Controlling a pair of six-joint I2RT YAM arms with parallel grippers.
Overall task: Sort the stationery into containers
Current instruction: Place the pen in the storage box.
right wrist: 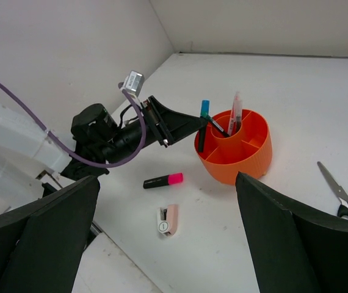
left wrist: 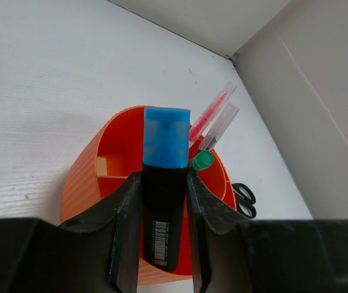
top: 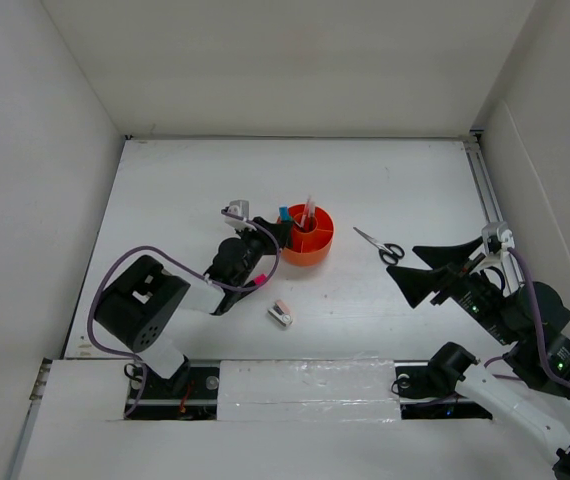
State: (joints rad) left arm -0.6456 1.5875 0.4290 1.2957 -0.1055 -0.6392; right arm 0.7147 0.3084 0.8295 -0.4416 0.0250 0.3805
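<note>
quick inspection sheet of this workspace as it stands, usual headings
surface: white table, taped strip along near edge.
job's things: round orange plastic organiser with pens in its central cup; blue-capped black marker upright at its rim; pink-capped black marker, pink-white clip piece and black-handled scissors lying loose on the table.
clutter: nothing seen.
grippers: left gripper shut on the blue-capped black marker; right gripper open, empty, near the scissors.
cables: left purple cable and right purple cable, each looping off its arm.
surroundings: white enclosure walls, metal rail at right edge.
</note>
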